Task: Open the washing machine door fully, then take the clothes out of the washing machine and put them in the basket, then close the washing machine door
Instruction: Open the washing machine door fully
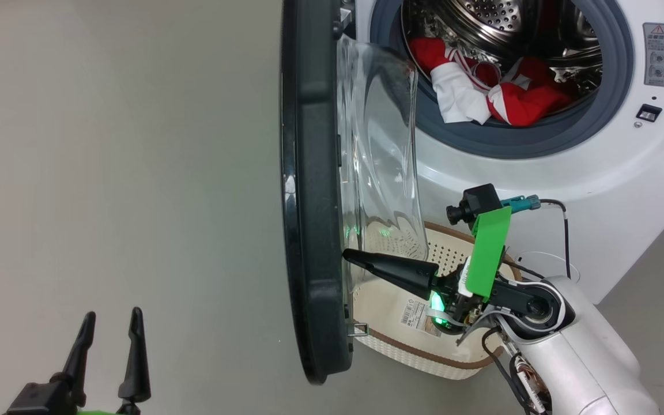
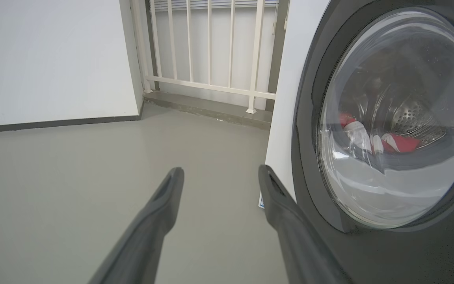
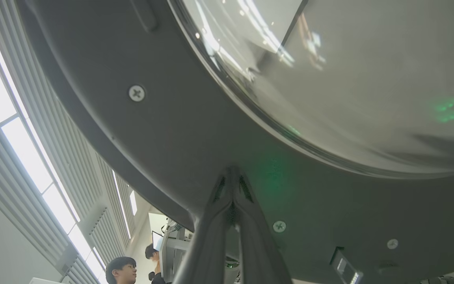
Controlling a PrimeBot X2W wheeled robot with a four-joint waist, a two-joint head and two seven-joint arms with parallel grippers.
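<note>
While the washing machine door [image 1: 312, 230] stands swung out edge-on to the head camera, its wide glossy black rim catching the light, the robot's right gripper [image 1: 347, 255] presses its two long dark fingers [image 3: 215, 221], pinched tight together with nothing between them, against the door's matt dark grey inner side. The tips meet the plastic just below the bulging clear glass bowl [image 1: 381, 144], among small cross-head screws [image 3: 136, 92]. The left gripper [image 1: 113, 316] hangs low over the smooth grey floor [image 1: 107, 144] on the door's outer side, its tapered fingers [image 2: 160, 213] spread wide and empty. The clothes [image 1: 516, 98], soft bright red garments with white panels and striped trim, lie heaped in the mouth of the perforated steel drum [image 1: 499, 17], and a white fold droops onto the grey rubber gasket [image 1: 510, 144] of the boxy white washing machine [image 1: 539, 173]. The basket [image 1: 424, 362], cream-white perforated plastic with a brown woven-look rim, sits on the floor at the foot of the machine, partly under the door's glass and behind the right arm, a paper label [image 1: 415, 314] on its bottom. A pale barred railing [image 2: 211, 47] stands beyond the machine, and a person [image 3: 120, 268] shows at the lower edge of the right wrist view.
</note>
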